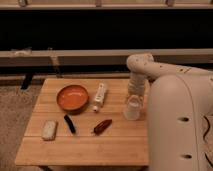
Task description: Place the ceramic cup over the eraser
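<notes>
wooden table, bulky white robot arm reached in from the right, orange bowl set back left, white tube laid just beside it, ceramic cup stood near the right edge, gripper lowered right onto it, grip can't be told tbh, whitish block, dark red pepper thing, black eraser laid between those two, well apart from the cup

Gripper above ceramic cup; eraser well apart.

Lab-like test room: bamboo table on carpet, dark windows, end effector at table's right edge.
</notes>
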`<state>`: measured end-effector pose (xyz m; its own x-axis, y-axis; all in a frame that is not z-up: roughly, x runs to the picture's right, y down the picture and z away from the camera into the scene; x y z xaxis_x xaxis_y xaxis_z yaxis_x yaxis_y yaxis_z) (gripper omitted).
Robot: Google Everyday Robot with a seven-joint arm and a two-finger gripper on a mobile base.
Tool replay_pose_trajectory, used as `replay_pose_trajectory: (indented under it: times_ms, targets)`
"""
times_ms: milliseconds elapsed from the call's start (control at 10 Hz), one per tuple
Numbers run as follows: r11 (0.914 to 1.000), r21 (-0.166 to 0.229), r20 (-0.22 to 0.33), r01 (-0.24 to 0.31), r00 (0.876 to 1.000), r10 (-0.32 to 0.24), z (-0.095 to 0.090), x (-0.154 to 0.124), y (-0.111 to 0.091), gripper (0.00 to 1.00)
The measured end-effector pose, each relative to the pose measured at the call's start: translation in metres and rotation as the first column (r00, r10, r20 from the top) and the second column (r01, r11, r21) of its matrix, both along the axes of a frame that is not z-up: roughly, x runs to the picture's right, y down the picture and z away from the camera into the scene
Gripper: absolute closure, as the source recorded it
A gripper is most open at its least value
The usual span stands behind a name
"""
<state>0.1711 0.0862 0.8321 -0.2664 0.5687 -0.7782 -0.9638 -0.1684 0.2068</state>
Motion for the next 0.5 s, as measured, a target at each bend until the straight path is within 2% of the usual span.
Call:
replay_pose_trajectory:
  times_ms: [500]
  targets:
    - [0.9989, 0.005, -0.031, -0.046, 0.998, 0.046, -0.014, 0.004, -0.001, 0.96]
